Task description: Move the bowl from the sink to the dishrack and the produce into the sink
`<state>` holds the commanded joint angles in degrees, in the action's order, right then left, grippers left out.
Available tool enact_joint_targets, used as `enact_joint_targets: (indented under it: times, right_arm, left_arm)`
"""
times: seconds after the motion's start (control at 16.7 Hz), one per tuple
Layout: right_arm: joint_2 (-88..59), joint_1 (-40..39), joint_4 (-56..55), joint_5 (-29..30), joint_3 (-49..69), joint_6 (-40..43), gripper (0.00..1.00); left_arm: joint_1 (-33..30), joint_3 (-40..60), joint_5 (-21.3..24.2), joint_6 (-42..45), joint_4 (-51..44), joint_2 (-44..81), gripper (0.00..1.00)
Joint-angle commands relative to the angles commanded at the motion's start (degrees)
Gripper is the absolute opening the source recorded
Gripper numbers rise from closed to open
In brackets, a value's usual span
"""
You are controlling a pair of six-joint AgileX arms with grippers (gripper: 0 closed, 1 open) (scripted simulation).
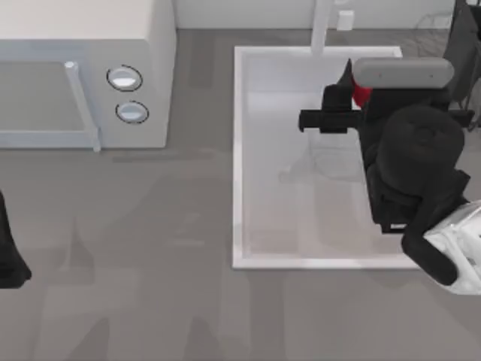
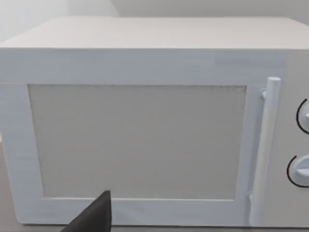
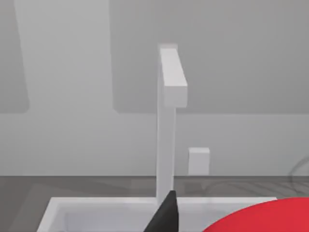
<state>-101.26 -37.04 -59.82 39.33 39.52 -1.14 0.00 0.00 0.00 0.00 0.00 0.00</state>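
I count one sink [image 1: 248, 150] at the right of the bench [image 1: 150, 301], with one white faucet [image 1: 322, 26] at its far side. One piece of red produce [image 1: 362, 93] shows above the sink. One microwave [image 1: 83, 68] stands far left, carrying two round knobs [image 1: 125, 78] and one handle [image 1: 81, 105].

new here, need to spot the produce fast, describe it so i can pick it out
Find the big white sink on the table's right side, faucet at its far end. Over its far right part hangs the right arm's tool. The produce is the small bright red thing right at it, the one red thing among white and grey.
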Motion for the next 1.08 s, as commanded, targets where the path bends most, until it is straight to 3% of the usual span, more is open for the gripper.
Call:
enact_joint_targets:
  times: [0.48, 0.9, 1.08]
  right_arm:
    - [-22.5, 0.0, -28.3, 0.2, -3.6, -0.1, 0.0]
    - [-26.6, -0.2, -32.6, -0.1, -4.6, 0.2, 0.0]
    - [-26.6, -0.2, -32.6, -0.1, -4.6, 0.2, 0.23]
  left_arm:
    - [0.0, 0.0, 0.0, 0.0, 0.0, 0.0, 1.0]
    - [0.0, 0.0, 0.0, 0.0, 0.0, 0.0, 1.0]
    - [0.0, 0.0, 0.0, 0.0, 0.0, 0.0, 1.0]
